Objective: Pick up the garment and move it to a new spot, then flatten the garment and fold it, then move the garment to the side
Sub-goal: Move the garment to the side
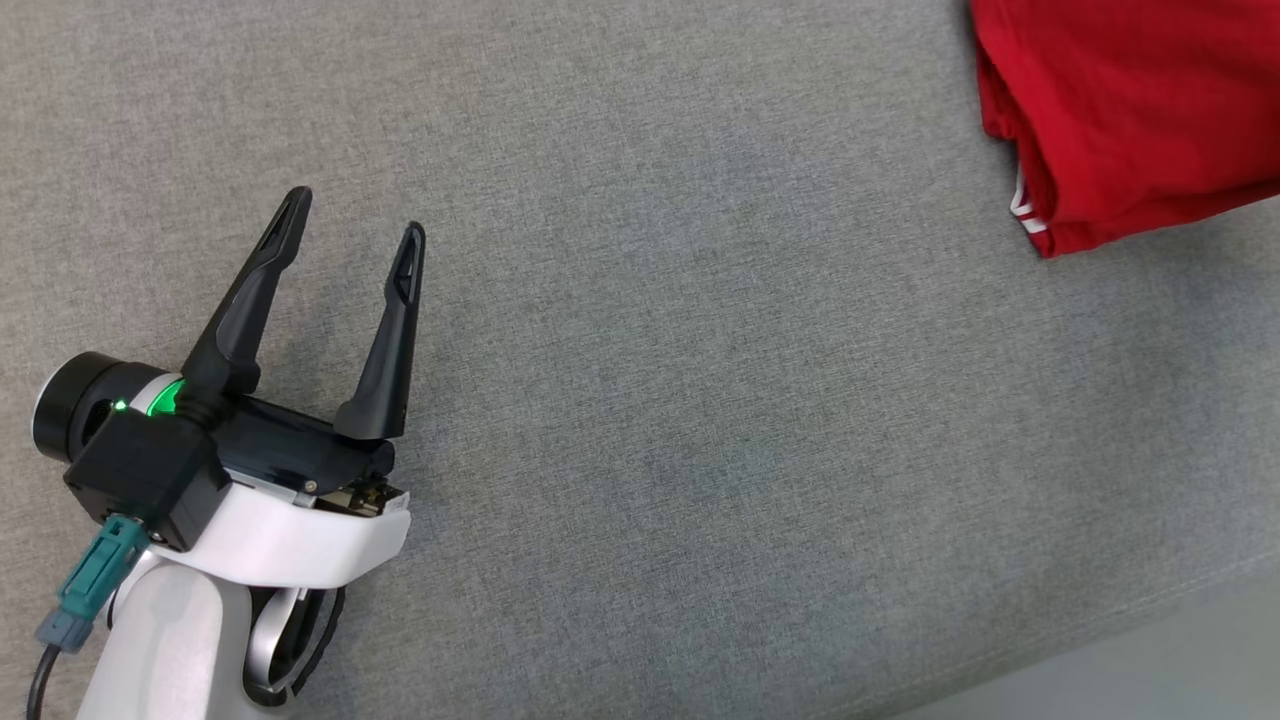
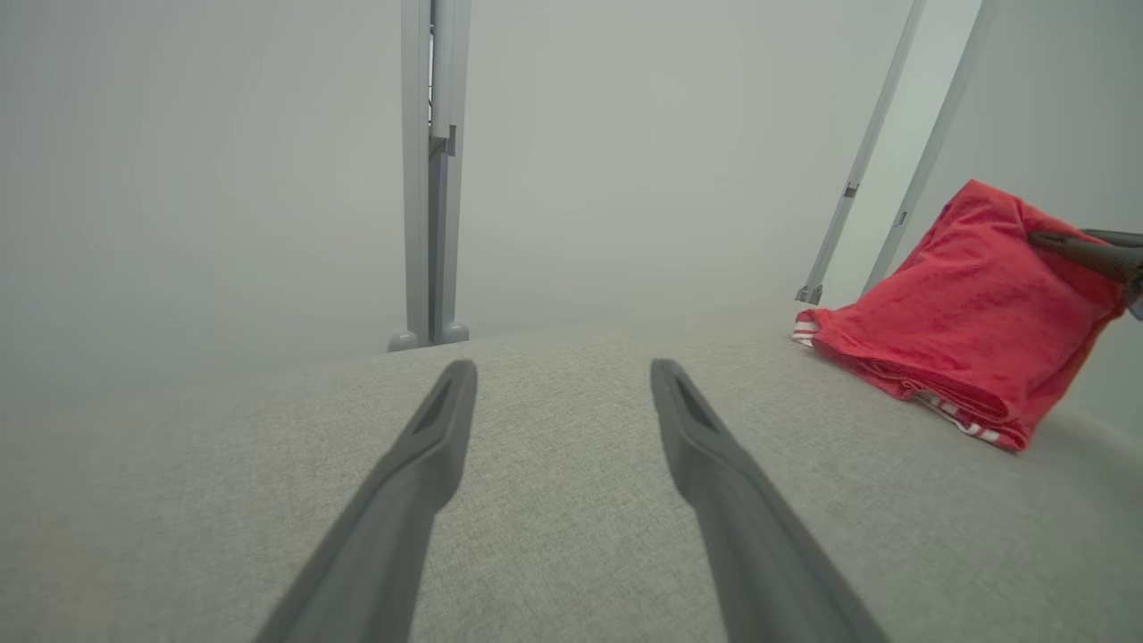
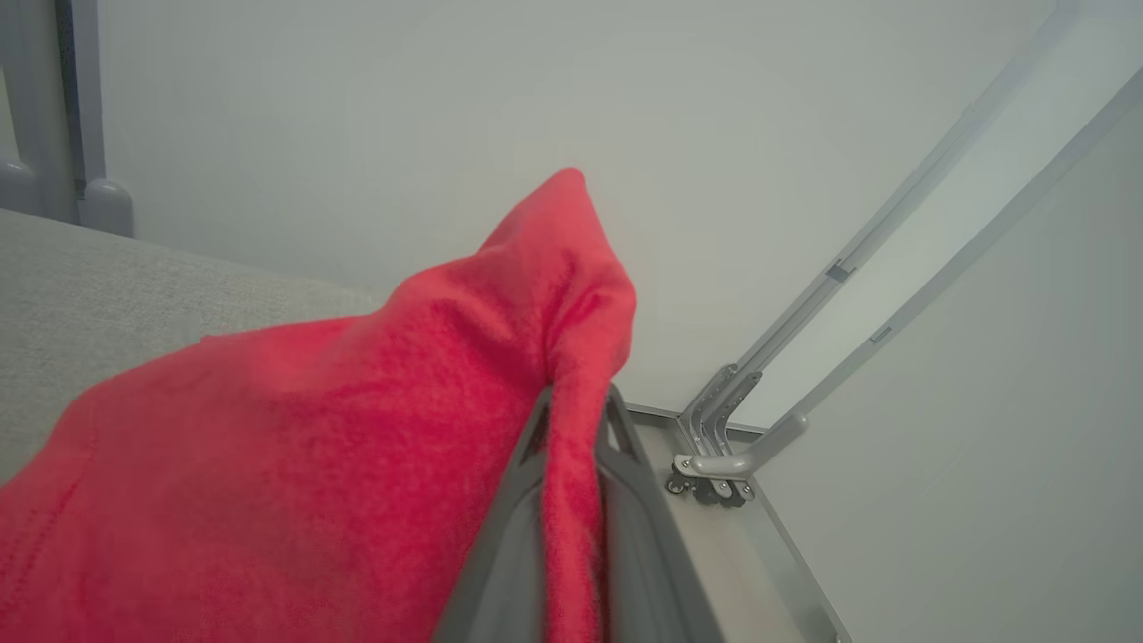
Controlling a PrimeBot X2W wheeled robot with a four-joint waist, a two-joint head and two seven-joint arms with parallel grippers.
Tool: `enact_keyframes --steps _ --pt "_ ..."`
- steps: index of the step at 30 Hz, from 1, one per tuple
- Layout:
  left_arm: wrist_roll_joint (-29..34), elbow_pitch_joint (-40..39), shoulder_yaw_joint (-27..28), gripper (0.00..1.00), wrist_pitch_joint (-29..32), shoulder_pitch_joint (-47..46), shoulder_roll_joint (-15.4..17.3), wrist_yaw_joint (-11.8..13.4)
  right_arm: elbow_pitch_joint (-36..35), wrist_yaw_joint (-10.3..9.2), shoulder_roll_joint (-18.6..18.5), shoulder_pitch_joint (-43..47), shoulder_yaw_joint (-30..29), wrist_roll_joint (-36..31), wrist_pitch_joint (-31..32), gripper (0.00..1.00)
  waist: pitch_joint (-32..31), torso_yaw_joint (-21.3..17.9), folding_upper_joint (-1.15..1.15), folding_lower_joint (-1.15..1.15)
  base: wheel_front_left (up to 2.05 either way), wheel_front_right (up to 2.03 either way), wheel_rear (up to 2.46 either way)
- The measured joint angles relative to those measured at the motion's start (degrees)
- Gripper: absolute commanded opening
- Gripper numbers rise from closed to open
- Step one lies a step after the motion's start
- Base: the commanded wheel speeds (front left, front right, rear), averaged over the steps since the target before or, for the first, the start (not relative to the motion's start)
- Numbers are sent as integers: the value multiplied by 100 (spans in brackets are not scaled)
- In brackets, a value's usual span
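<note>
The garment (image 1: 1130, 110) is red cloth with a white-striped hem, folded and lying at the far right of the grey table (image 1: 700, 400). In the left wrist view the garment (image 2: 964, 313) is lifted at one edge by the dark fingers (image 2: 1085, 252) of the other arm. My right gripper (image 3: 576, 420) is shut on a fold of the garment (image 3: 357, 446), which drapes up and over its fingertips. Well away from the cloth, my left gripper (image 1: 355, 215) stands open over the table's left part, its fingers (image 2: 429, 455) with nothing between them.
Grey metal frame posts (image 2: 431, 170) rise behind the table, and slanted struts (image 2: 866, 152) stand at the right. The table's edge (image 1: 1100, 640) runs along the lower right, with pale floor beyond. A bracket with small wheels (image 3: 714, 464) sits at the foot of the slanted struts.
</note>
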Motion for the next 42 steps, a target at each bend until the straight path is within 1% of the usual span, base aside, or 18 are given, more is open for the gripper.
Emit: enact_keyframes --steps 2,3,4,5,6,7,8,10,12,14,16,17,18,20,26,29,36,42 --pt "4 -16 -10 100 10 0 5 10 73 0 1 -39 -22 -46 0 0 21 4 0 0 0 0 0" --pt "7 -26 -42 100 21 -2 9 10 224 0 -13 -82 -102 -163 0 0 56 23 0 0 0 0 0" --pt "7 -27 -60 100 23 -14 10 10 293 0 -18 -94 -180 -242 0 16 70 40 0 0 0 0 0" --pt "5 -27 -80 100 24 -38 9 9 361 0 -18 -107 -227 -327 1 27 81 62 0 0 0 0 0" --pt "4 -30 -98 100 24 -76 9 9 405 0 -9 -129 -293 -409 0 27 92 86 0 0 0 0 0" --pt "3 -33 -104 100 24 -107 11 9 410 0 2 -152 -369 -511 0 57 104 107 0 0 0 0 0" --pt "-1 -40 -102 100 23 -114 12 10 412 0 3 -174 -425 -624 0 100 115 127 0 0 0 0 0" --pt "-3 -38 -110 100 19 -114 13 15 350 0 25 -192 -624 -825 0 100 132 171 0 0 0 0 0" --pt "-4 -34 -113 100 4 -114 11 23 141 0 67 -218 -817 -1095 0 100 140 214 0 0 0 0 0" --pt "-16 -4 -118 100 -37 -115 2 40 -59 -1 208 -248 -943 -1249 -1 100 126 252 0 0 0 0 0" --pt "-33 34 -129 100 -71 -115 -26 49 -181 0 412 -242 -915 -1306 -1 100 87 286 0 0 0 0 0" --pt "-33 34 -129 100 -71 -115 -26 49 -181 0 412 -242 -915 -1306 -1 100 87 286 0 0 0 0 0" --pt "-44 71 -130 100 -112 -115 -43 65 -280 0 502 -226 -867 -1302 -1 100 59 304 0 0 0 0 0" --pt "-77 149 -135 100 -170 -115 -87 77 -424 0 675 -166 -750 -1178 -3 100 -14 338 0 0 0 0 0" --pt "-104 450 59 100 -338 -108 -265 424 -635 0 1069 27 -135 -558 -4 100 -315 484 0 0 0 0 0" --pt "-177 623 96 100 -396 -71 -339 509 -628 0 1216 178 196 -198 -3 100 -515 585 0 0 0 0 0" --pt "-417 1147 177 100 -521 171 -509 619 -672 -1 1289 530 950 413 -3 100 -1035 892 0 0 0 0 0" --pt "-547 1491 218 100 -619 325 -648 646 -914 -1 1336 1032 1303 693 -3 100 -1493 1178 0 0 0 0 0"
